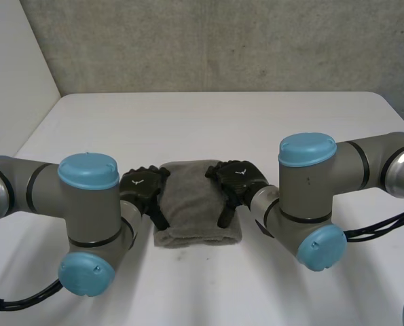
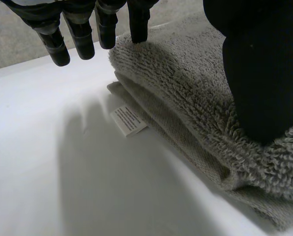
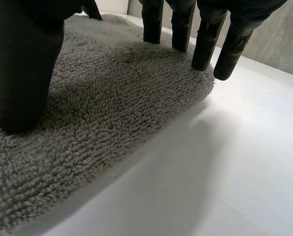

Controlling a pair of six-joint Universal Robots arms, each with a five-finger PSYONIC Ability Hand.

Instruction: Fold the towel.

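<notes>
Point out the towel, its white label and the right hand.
towel [image 1: 198,204]: head view, middle of its folded top.
white label [image 2: 129,120]: left wrist view, centre of the tag.
right hand [image 1: 237,178]: head view, back of the hand.

There is one folded grey terry-cloth towel [image 1: 198,204] on one white table [image 1: 256,122], with one small white printed label [image 2: 129,120] at the towel's left side. There are two black robot hands, a left hand [image 1: 144,187] and a right hand [image 1: 235,180]. They end two grey, blue-capped arms, the left arm [image 1: 32,187] and the right arm [image 1: 351,170].
</notes>
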